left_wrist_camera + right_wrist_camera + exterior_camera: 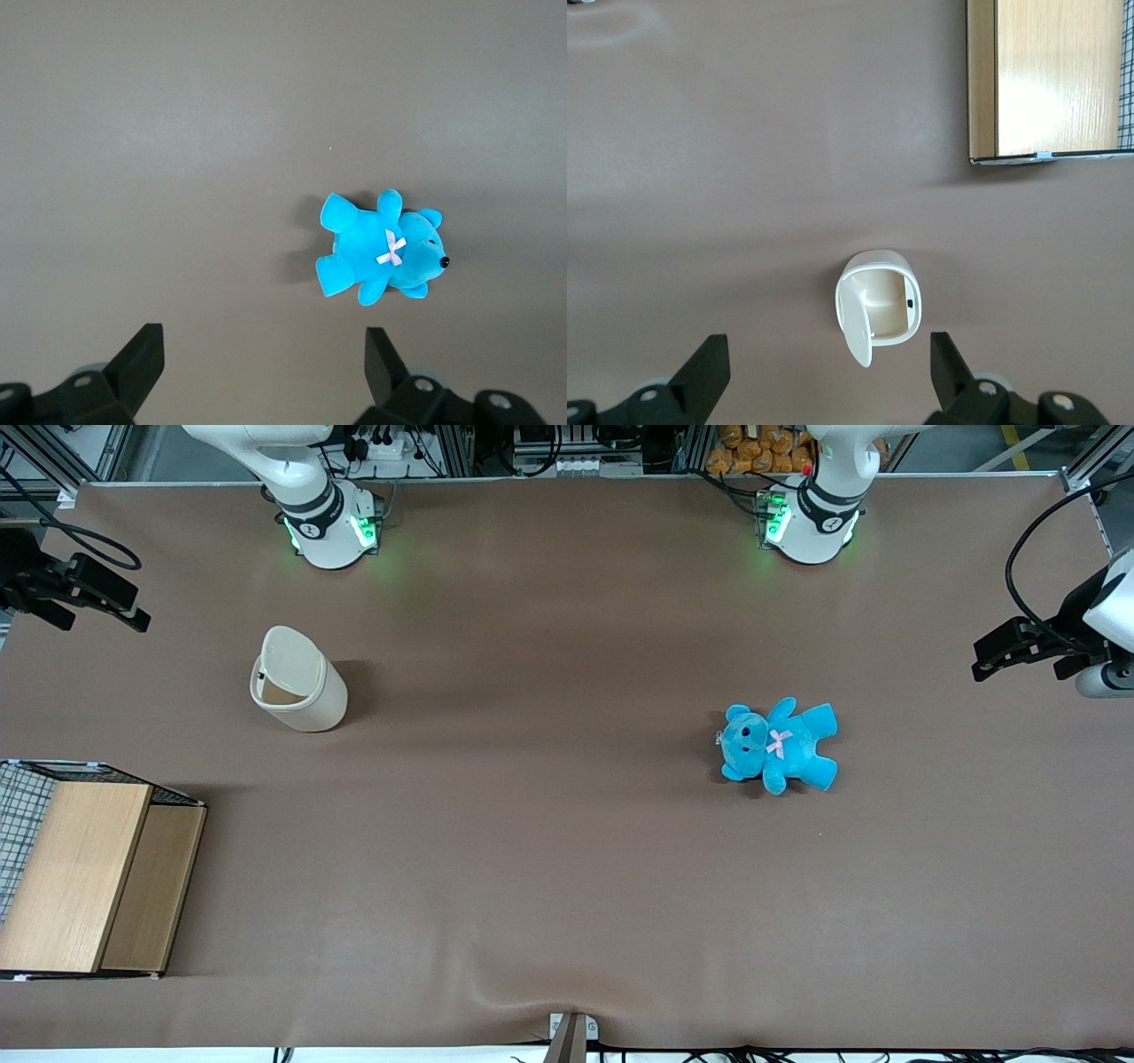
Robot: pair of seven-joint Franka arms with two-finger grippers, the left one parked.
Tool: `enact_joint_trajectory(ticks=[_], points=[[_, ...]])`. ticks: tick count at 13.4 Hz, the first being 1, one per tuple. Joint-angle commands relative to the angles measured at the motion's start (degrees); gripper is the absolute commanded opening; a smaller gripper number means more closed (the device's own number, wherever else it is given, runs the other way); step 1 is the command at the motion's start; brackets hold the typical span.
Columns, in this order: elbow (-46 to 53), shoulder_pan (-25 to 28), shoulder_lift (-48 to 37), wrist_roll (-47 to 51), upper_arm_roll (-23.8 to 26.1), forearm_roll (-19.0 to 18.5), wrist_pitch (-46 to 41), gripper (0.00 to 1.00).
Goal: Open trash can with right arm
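The cream-white trash can [299, 684] stands on the brown table toward the working arm's end. Its lid [291, 654] is swung up and the tan inside shows. In the right wrist view the trash can [884, 301] is seen from above, with the lid [855, 323] standing on edge beside the opening. My right gripper [133, 607] hangs high at the table's edge, apart from the can. Its black fingers [709, 354] are spread wide and hold nothing; the gripper [826, 345] is well above the can.
A wooden box [89, 877] with a wire-mesh side sits at the working arm's end, nearer the front camera than the can; it also shows in the right wrist view [1050, 75]. A blue teddy [780, 744] lies toward the parked arm's end and shows in the left wrist view [381, 252].
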Motion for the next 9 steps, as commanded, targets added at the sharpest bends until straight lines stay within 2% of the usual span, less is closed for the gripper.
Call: enact_joint_trajectory(ticks=[1, 3, 5, 9], points=[[2.4, -0.4, 1.6, -0.7, 0.3, -0.9, -0.3, 1.00], [3.1, -0.5, 2.5, -0.8, 0.3, -0.9, -0.3, 1.00], [5.7, -0.3, 4.1, -0.7, 0.3, -2.6, -0.5, 1.00], [5.8, -0.4, 4.1, -0.8, 0.3, -2.7, -0.5, 1.00]])
